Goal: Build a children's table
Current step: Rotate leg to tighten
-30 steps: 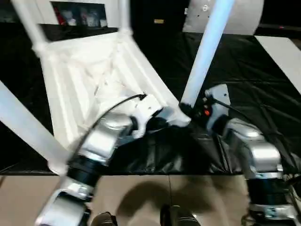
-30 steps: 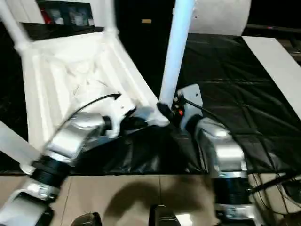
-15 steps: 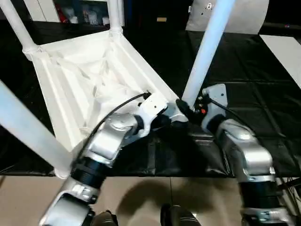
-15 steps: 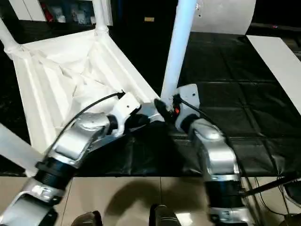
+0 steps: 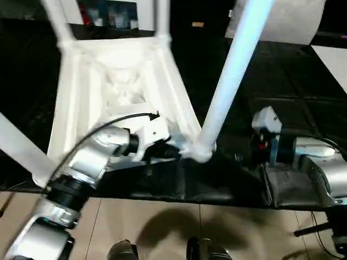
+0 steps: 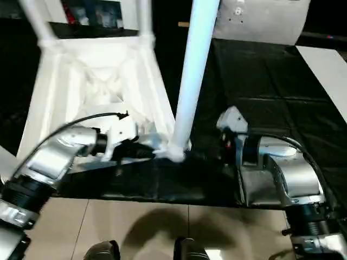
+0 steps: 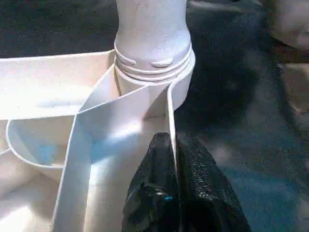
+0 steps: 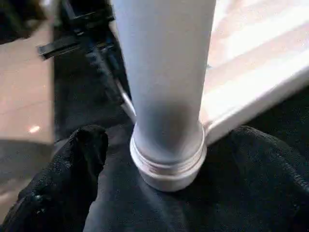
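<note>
Four legs stand up from our upside-down children's table (image 5: 116, 92) on the black work table (image 5: 303, 81), and our left gripper (image 7: 173, 159) pinches its thin rim tight to steady it, while our right gripper (image 8: 159, 193) sits wide apart just short of the nearest leg (image 5: 230, 81).

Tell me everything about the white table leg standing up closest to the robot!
The leg is a long, smooth white tube that looks like plastic, with ridged rings at its base. It stands nearly upright, leaning slightly, plugged into the round corner socket of the upside-down table top. The left gripper pinches the thin rim next to that socket. The right gripper is open beside the base, not squeezing.
</note>
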